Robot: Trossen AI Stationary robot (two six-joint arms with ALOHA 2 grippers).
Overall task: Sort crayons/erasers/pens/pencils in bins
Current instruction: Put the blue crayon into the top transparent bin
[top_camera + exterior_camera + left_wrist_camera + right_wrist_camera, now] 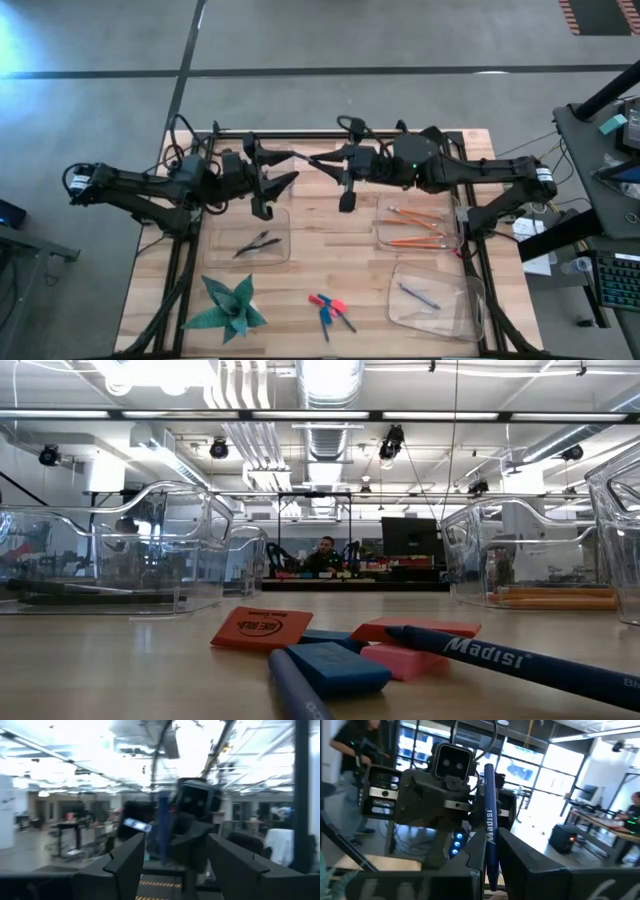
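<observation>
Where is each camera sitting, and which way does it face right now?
High: above the table, straight down; both arms, left gripper and right gripper meeting.
Low: tabletop height, level across erasers into the room; no arm.
Left wrist: on the left arm, facing the right gripper past own fingers.
Right wrist: on the right arm, facing the left gripper; blue pen between own fingers.
Shared: both wrist views show the blue pen.

Four clear bins (pixel 262 236): one at left with dark sticks, one at right (pixel 385 232) with orange pencils (pixel 413 241) lying roughly parallel, one nearer right (pixel 470 300) with a single dark pen (pixel 419 296); fourth not clearly made out. Erasers (pixel 325 303), pink-red and blue, heaped flat on bare table between bins, touching a blue crayon (pixel 520 661) marked "Madisi". Another blue crayon (pixel 490 832), upright, clamped in right gripper (pixel 490 862), held aloft.
</observation>
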